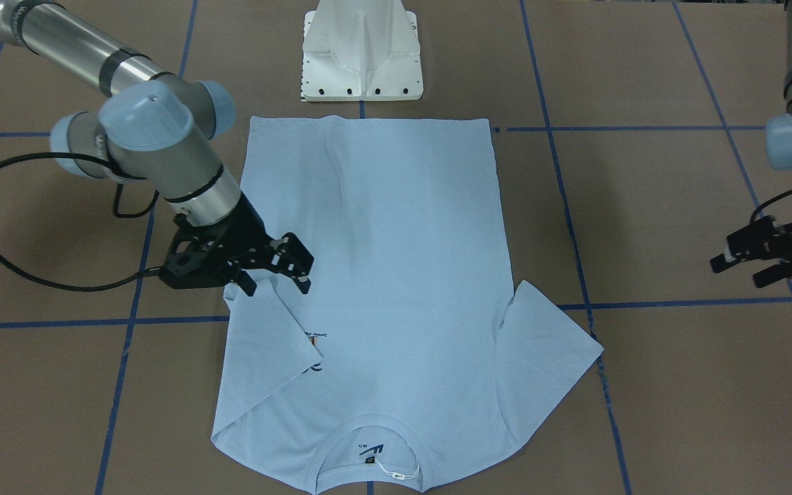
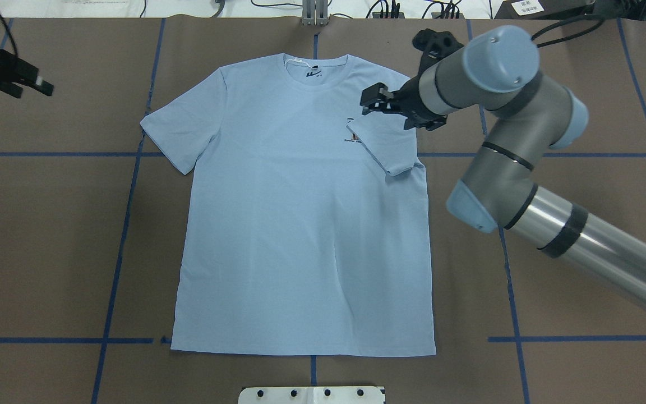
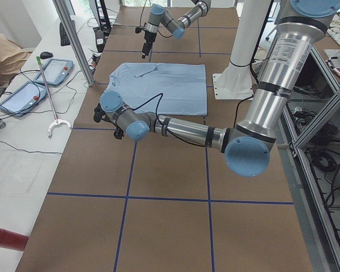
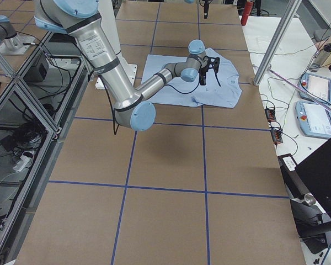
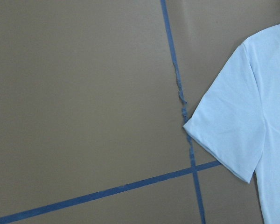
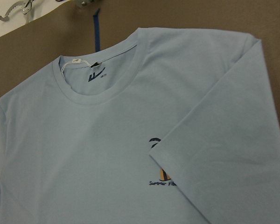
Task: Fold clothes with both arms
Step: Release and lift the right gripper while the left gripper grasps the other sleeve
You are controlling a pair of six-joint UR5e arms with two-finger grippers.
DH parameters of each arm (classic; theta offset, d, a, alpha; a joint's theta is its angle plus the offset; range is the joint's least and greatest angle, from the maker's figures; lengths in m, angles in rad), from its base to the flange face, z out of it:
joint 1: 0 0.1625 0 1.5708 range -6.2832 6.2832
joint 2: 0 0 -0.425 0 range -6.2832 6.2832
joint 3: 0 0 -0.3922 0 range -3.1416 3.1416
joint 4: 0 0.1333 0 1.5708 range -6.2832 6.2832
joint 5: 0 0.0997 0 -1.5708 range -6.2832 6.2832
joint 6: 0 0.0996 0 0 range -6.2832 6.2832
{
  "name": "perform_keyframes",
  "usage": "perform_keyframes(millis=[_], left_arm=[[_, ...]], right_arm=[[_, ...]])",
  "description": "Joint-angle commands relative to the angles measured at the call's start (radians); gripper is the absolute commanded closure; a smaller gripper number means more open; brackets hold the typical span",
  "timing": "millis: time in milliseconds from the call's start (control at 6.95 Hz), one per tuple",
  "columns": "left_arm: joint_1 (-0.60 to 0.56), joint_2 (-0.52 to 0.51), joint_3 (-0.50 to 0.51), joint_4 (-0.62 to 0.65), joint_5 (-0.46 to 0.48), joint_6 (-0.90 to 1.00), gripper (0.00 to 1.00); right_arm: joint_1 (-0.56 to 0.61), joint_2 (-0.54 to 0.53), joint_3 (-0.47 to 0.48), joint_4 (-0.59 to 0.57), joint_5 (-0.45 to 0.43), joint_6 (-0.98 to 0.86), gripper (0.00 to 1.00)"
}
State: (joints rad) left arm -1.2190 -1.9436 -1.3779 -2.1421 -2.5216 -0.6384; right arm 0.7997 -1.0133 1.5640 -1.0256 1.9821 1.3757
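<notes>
Two open, empty hands, right hand [image 1: 276, 282] just above the folded-in sleeve [image 1: 272, 337] of the T-shirt [image 1: 382, 240] flat on the bench [image 1: 678, 378], left hand [image 1: 738, 271] well aside; could snag and undo that fold if dragged low.

Brown table [image 2: 48, 224] — T-shirt [image 2: 300, 224] flat

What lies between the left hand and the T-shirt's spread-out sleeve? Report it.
Between the left hand and that sleeve is only bare brown table, crossed by a blue tape line at the sleeve's tip, as the overhead view shows.
</notes>
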Motion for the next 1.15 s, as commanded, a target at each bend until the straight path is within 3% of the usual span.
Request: perform_keyframes(millis=[0, 144, 288, 432, 576, 720, 864, 1008], left_arm=[[0.192, -0.124, 0.15, -0.127, 0.245, -0.23, 0.0], [0.222, -0.188, 0.269, -0.171, 0.294, -0.259, 0.04], [0.254, -0.208, 0.319, -0.174, 0.344, -0.264, 0.15], [0.268, -0.215, 0.336, -0.17, 0.406, -0.267, 0.22], [0.271, -0.215, 0.35, -0.17, 0.408, -0.265, 0.27], [0.273, -0.218, 0.352, -0.168, 0.408, -0.268, 0.38], [0.273, -0.227, 0.352, -0.167, 0.406, -0.285, 0.99], [0.273, -0.244, 0.35, -0.167, 0.405, -0.287, 1.0]], right_arm=[[0.084, -0.172, 0.144, 0.002, 0.121, -0.006, 0.0], [0.082, -0.218, 0.178, 0.002, 0.11, -0.013, 0.0], [0.085, -0.226, 0.182, 0.002, 0.119, -0.018, 0.0], [0.085, -0.228, 0.182, 0.002, 0.103, -0.018, 0.0], [0.088, -0.232, 0.183, 0.002, 0.103, -0.018, 0.0], [0.09, -0.232, 0.182, 0.001, 0.103, -0.017, 0.0], [0.09, -0.235, 0.182, 0.001, 0.1, -0.017, 0.0], [0.089, -0.237, 0.18, 0.002, 0.075, -0.017, 0.0]])
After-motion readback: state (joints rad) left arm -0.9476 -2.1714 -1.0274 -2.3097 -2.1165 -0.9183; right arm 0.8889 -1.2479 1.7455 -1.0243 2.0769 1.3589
